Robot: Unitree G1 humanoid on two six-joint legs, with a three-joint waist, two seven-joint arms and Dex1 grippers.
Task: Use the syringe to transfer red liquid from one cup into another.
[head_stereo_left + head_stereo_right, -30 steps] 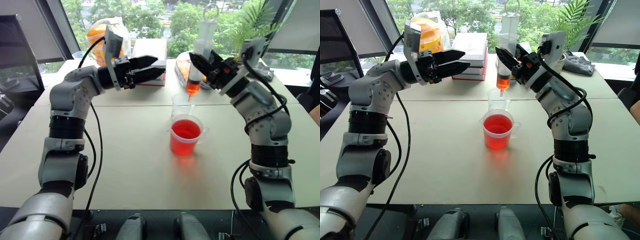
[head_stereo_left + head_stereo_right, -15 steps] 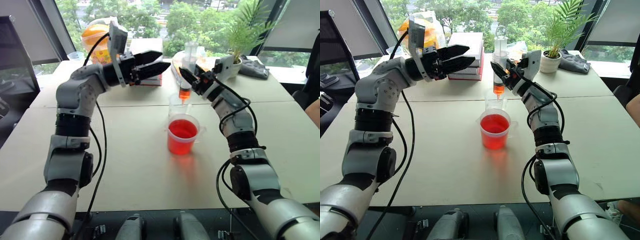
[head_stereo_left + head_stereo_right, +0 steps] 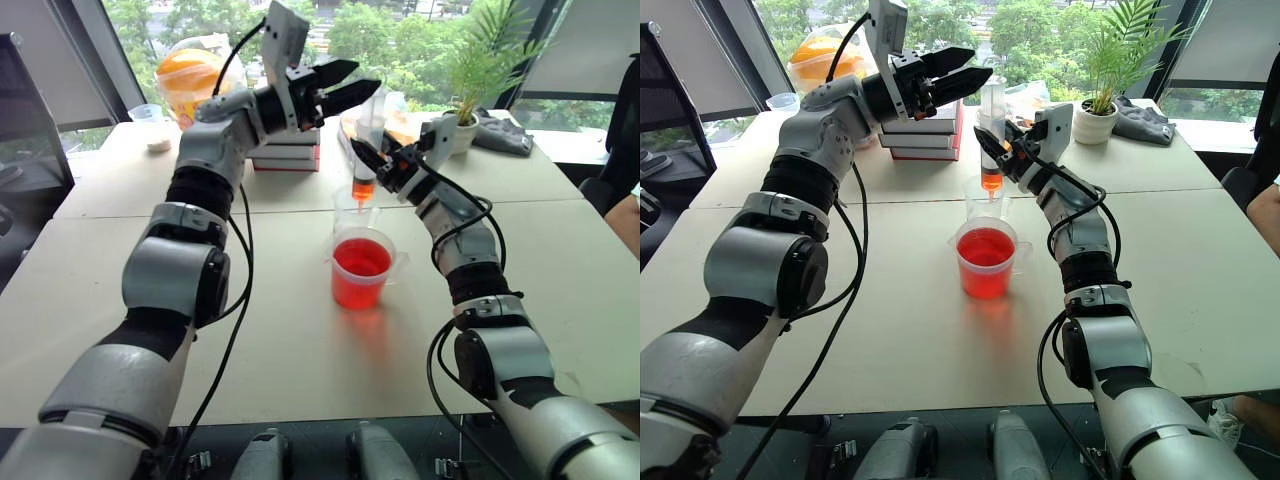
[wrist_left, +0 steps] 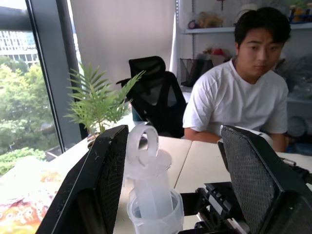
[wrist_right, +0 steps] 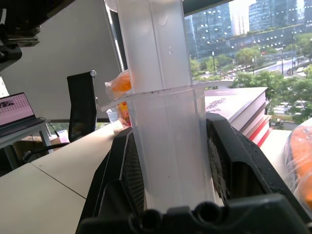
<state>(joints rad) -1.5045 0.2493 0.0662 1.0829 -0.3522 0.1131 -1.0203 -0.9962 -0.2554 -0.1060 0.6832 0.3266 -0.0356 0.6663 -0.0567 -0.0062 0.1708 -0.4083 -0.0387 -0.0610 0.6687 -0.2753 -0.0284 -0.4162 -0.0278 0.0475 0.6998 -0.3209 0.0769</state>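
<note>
While the open left tool (image 3: 345,86) reaches the ring-topped plunger, an off-centre push could tip the large clear plastic syringe (image 3: 991,135).
The right tool (image 3: 1002,158) clamps its barrel upright, orange tip down over the narrow clear plastic cup (image 3: 985,195); a spurt could splash onto the tabletop (image 3: 890,310).

Table (image 3: 250,340): cups (image 3: 361,272), books (image 3: 288,155)

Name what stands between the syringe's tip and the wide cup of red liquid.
The narrow clear cup, seen in both eye views: the syringe in the right gripper points down into it, just behind the red cup.
</note>
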